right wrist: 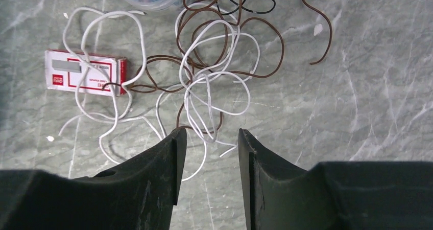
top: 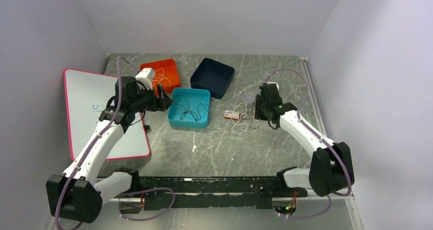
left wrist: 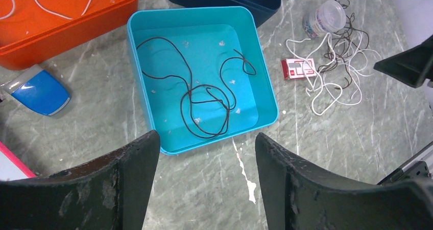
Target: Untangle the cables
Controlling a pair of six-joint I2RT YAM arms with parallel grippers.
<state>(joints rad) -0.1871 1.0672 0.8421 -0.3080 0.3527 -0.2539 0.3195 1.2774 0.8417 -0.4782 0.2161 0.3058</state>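
A tangle of white and brown cables lies on the marble table right of centre; it also shows in the top view and the left wrist view. A thin black cable lies at its far edge. My right gripper is open and empty, hovering just over the tangle's near edge. One dark cable lies loose in the teal tray. White cable lies in the orange tray. My left gripper is open and empty, over the table beside the teal tray's left side.
A small red-and-white box lies against the tangle's left side. A clear plastic cup lies by the tangle. A dark blue tray stands at the back. A whiteboard with a pink rim lies left; a blue-and-white eraser is nearby.
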